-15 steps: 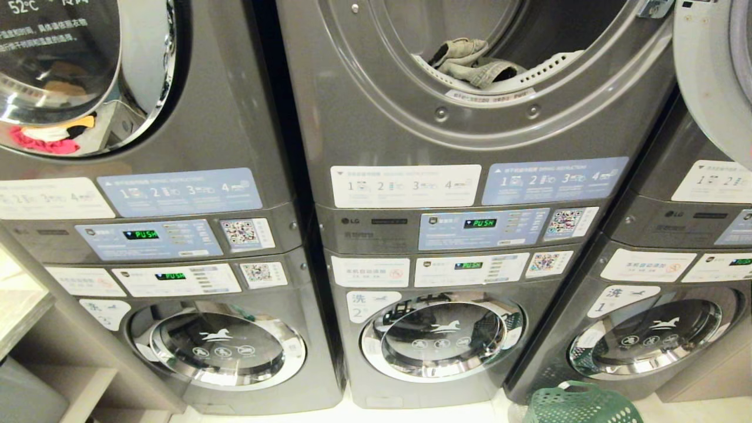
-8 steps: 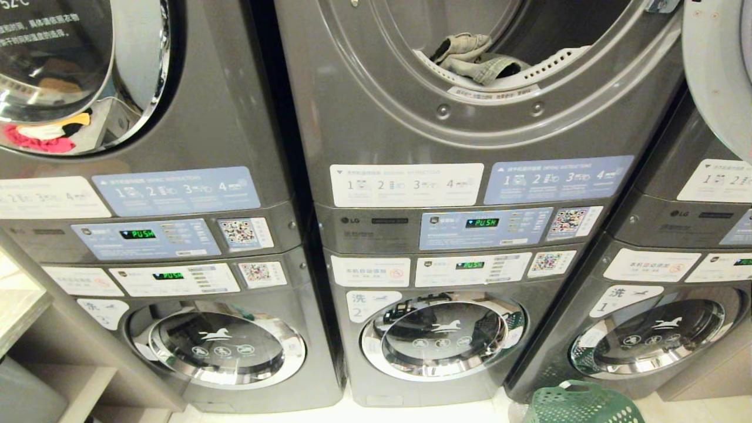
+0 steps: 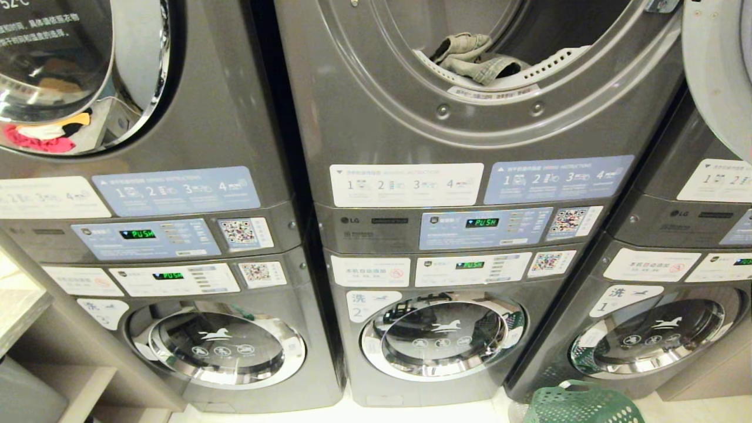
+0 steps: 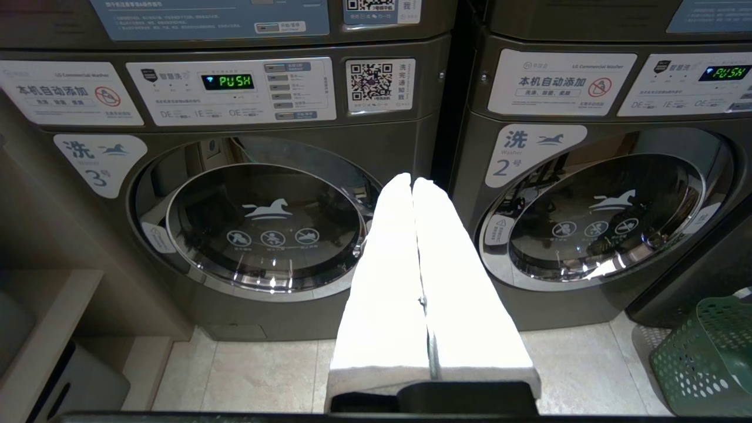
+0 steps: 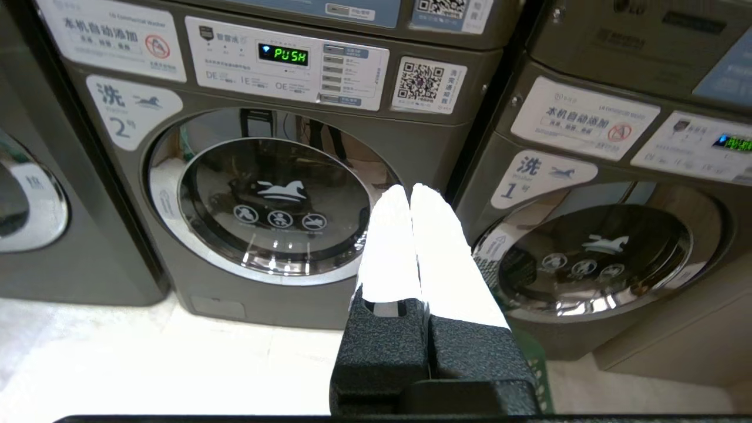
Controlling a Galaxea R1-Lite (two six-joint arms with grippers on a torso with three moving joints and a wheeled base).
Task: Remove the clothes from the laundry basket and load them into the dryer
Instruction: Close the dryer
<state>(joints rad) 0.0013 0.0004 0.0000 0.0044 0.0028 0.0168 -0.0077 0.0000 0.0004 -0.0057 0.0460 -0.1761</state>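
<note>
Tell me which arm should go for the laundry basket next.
Probably the right. The laundry basket sits on the robot's right, just beneath the right gripper. From the left gripper it lies off to the side. Both are shut, empty.

Pale denim clothes (image 3: pixel 473 59) lie on the open dryer (image 3: pixel 446 117) drum's lip; the green laundry basket (image 3: pixel 578 402) sits near right on the floor

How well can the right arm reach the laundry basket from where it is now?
Probably yes. The right gripper hangs low with fingers shut and empty, facing the washers; the laundry basket stands on the floor at the robot's right with nothing visible between.
</note>
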